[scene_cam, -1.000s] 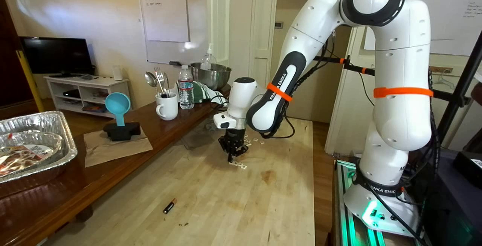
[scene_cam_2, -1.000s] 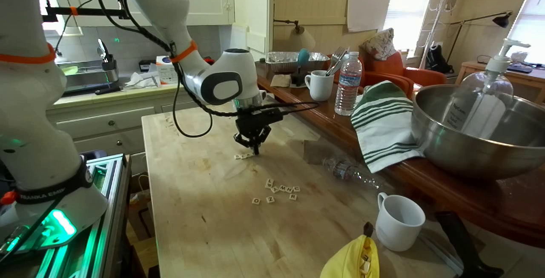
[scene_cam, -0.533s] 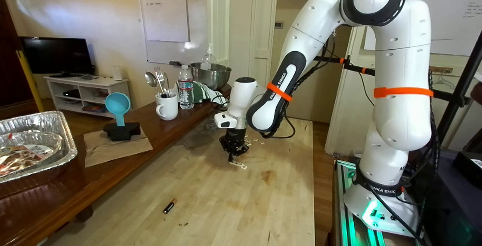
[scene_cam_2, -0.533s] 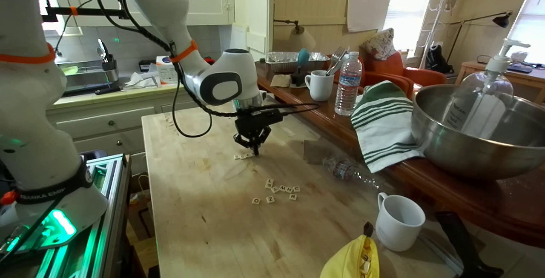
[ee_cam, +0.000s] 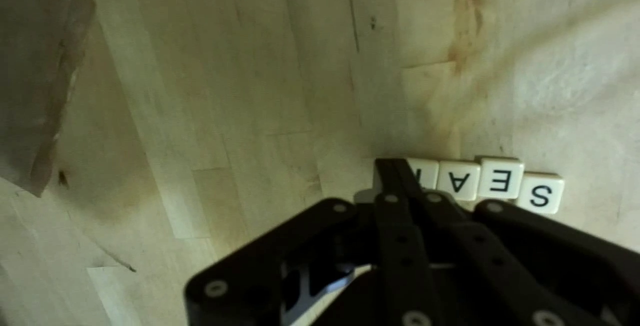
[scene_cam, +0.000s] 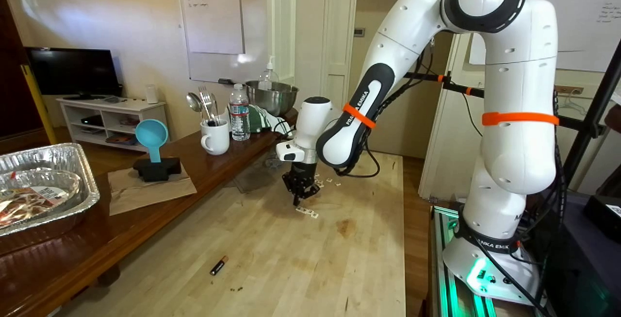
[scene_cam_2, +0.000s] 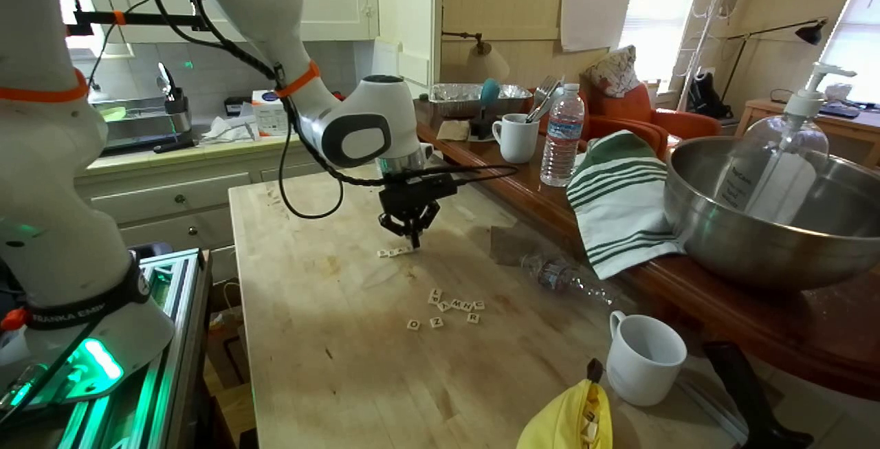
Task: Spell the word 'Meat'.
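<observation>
Small whitish letter tiles form a row on the wooden table [scene_cam: 291, 268], in both exterior views [scene_cam: 307, 212] [scene_cam_2: 392, 253]. In the wrist view the letters stand upside down: an S tile [ee_cam: 541, 193], an E tile [ee_cam: 501, 178], an A tile [ee_cam: 459, 181] and a tile partly hidden by my fingers [ee_cam: 426, 171]. The row is slightly uneven. My gripper [ee_cam: 392, 162] is shut, with nothing seen between its fingertips, just above the row's end by the partly hidden tile. An M tile [scene_cam_2: 456, 304] lies in a loose cluster of tiles in an exterior view.
Loose tiles O [scene_cam_2: 413, 325], Z [scene_cam_2: 437, 322] and R [scene_cam_2: 473, 318] lie by the cluster. A clear bottle [scene_cam_2: 560, 277] lies near the raised wooden ledge [scene_cam: 194, 181]. A white mug [scene_cam_2: 646, 359] and yellow pouch [scene_cam_2: 570, 414] are nearby. A battery [scene_cam: 219, 265] lies on the table.
My gripper has risen slightly and its fingertips are now a little above the row's end. The row of tiles looks the same as half a second ago.
</observation>
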